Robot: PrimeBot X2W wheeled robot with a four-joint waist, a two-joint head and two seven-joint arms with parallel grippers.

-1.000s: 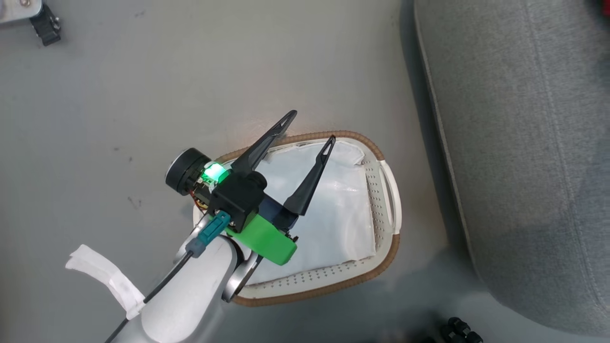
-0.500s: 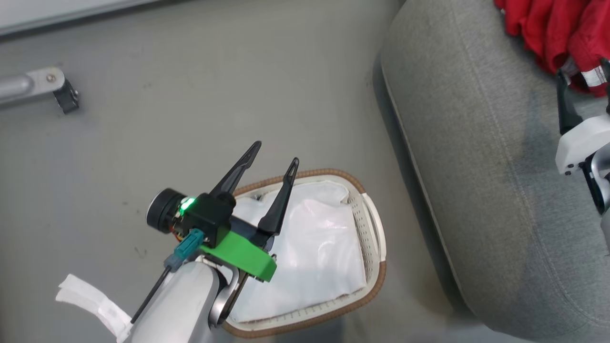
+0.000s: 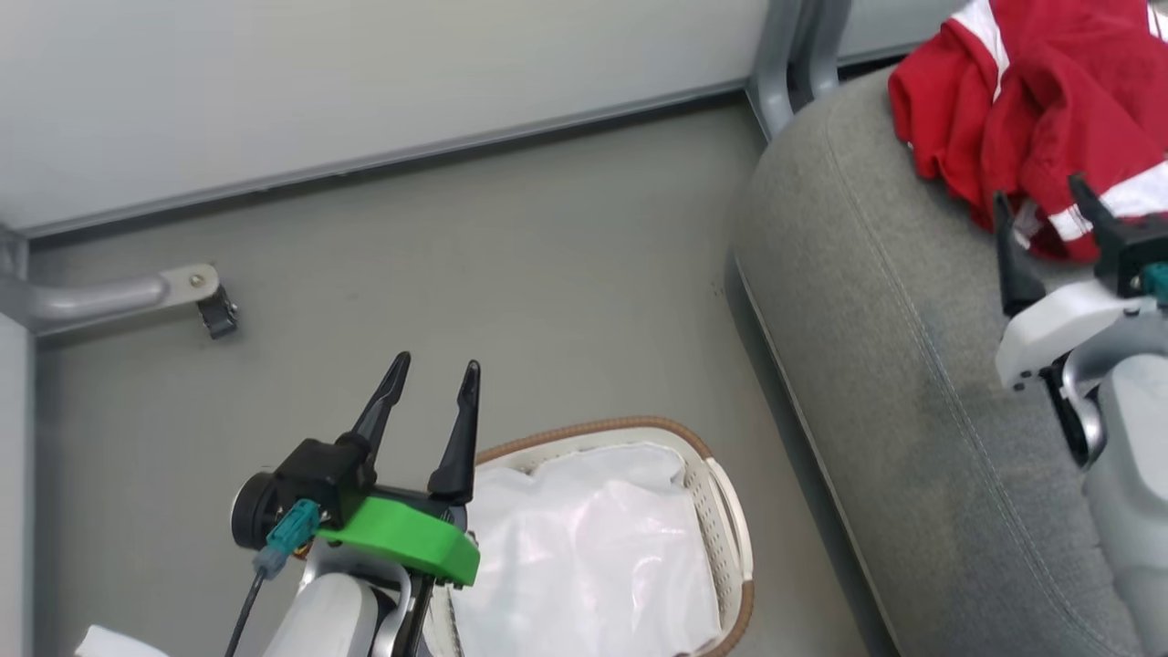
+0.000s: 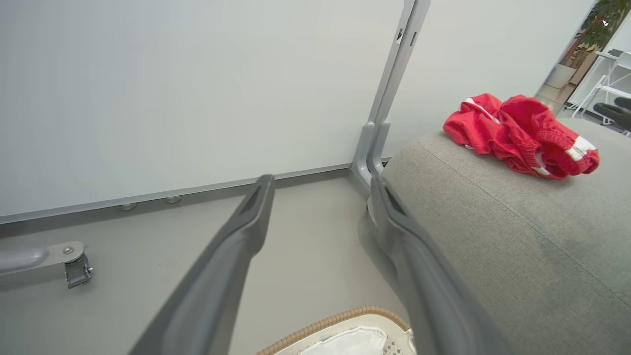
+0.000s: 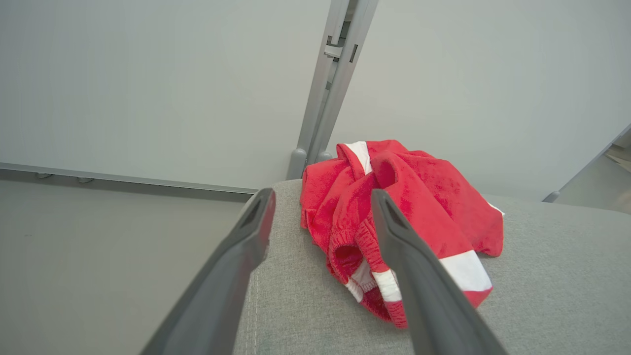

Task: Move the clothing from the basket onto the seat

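**Head view:** crumpled bright red fabric clothing with white stripe trim heaped on far corner of large grey upholstered seat. Oval white perforated plastic basket with brown woven rim on floor beside seat. White fabric liner bare, no red inside. Judgement: transfer looks complete; arms only need to retire. Right gripper over seat at heap's near edge, fingers apart, nothing clamped. Left gripper off seat, fingers apart, empty.

**Left wrist view:** heap confirmed on seat.

**Right wrist view:** heap beyond spread fingers; contact cannot tell.

**Against earlier frame:** camera has tipped up, bringing heap and right gripper into picture. Basket equally bare then.
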